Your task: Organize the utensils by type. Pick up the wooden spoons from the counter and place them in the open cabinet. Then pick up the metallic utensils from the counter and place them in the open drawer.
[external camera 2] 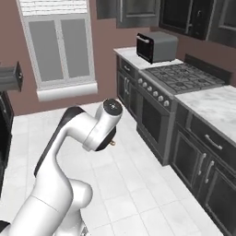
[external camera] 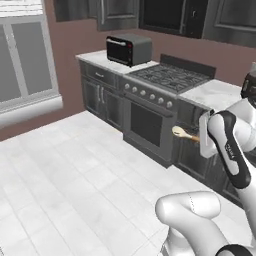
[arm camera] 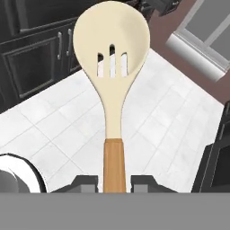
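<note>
My gripper (arm camera: 114, 185) is shut on a wooden spoon (arm camera: 111, 42) with a pale slotted head and an orange-brown handle, held low on the handle. The spoon points away from the hand, over the white tiled floor. In the left base view the same spoon (external camera: 180, 132) sticks out leftward from the gripper (external camera: 200, 138), in front of the dark base cabinets and below the marble counter (external camera: 215, 92). The counter (external camera 2: 212, 103) also runs along the right in the right base view. The metallic utensils are out of view; the open drawer shows at the left edge of the right base view.
A stove (external camera: 167, 76) with knobs and an oven door stands left of the counter, and a toaster oven (external camera: 129, 48) sits beyond it. Dark wall cabinets hang above. A window (external camera 2: 60, 46) fills the far wall. The tiled floor (external camera: 75, 175) is wide.
</note>
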Tool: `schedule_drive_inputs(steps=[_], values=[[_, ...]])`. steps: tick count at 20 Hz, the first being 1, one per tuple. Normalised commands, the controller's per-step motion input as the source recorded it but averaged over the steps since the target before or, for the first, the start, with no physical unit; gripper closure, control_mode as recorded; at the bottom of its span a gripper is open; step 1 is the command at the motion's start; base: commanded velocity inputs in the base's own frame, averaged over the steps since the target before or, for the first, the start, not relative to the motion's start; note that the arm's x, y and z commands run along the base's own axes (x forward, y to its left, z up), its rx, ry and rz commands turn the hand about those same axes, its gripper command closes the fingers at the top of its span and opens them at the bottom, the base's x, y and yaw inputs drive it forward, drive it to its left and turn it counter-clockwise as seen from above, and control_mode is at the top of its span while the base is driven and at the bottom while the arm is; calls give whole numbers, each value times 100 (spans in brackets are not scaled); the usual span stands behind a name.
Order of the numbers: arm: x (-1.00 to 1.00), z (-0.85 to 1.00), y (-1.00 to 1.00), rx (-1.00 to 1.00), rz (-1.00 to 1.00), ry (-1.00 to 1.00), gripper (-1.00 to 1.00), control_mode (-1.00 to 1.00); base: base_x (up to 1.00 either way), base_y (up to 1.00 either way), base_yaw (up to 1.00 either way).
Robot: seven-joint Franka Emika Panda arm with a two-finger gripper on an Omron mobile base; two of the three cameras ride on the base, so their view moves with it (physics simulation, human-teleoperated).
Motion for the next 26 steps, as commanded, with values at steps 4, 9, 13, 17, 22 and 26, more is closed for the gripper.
schedule_drive_inputs(steps=[4, 9, 13, 17, 22, 26], values=[[0, 0, 0, 0, 0, 0, 100, 100, 87, 48, -10], [0, 0, 0, 0, 0, 0, 100, 100, 98, 49, 1], [0, 0, 0, 0, 0, 0, 100, 100, 100, 51, 3], [0, 0, 0, 0, 0, 0, 100, 100, 100, 44, 0], [0, 0, 0, 0, 0, 0, 100, 100, 100, 42, 2], [0, 0, 0, 0, 0, 0, 100, 100, 100, 35, -9]])
